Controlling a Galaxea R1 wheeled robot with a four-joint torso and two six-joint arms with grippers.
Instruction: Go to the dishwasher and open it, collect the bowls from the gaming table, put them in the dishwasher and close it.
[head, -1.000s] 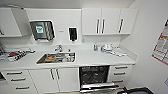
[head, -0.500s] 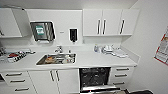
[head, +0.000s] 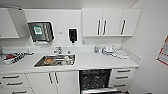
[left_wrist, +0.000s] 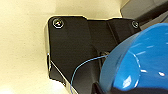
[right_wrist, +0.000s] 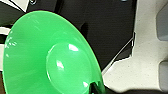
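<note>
1. Facing the kitchen run head-on, dishwasher under the white counter, right of the sink. Its door is already dropped open and the dark inside with racks shows.
2. Step in hand, by my read: bowls collected, now bringing them in to load. Opening is done; loading and closing are not.
3. Left wrist view: blue bowl sits right against the wrist plate, glossy smooth plastic, round rim, deep curve. Looks carried, but the fingers can't be made out, so I can't tell whether the left claw is clenched on it.
4. Right wrist view: green bowl, wide flared rim, shallow round well, shiny plastic with highlights. Same story: probably carried, grip state can't be told.
5. Next move calls for getting close and low enough to reach over the dropped door, then setting each bowl into a rack slot without clipping the counter edge.
6. Smooth plastic is slippery and light; rim grips could twist during the lowering.
7. Surroundings: matte white cabinets with dark bar handles.
</note>
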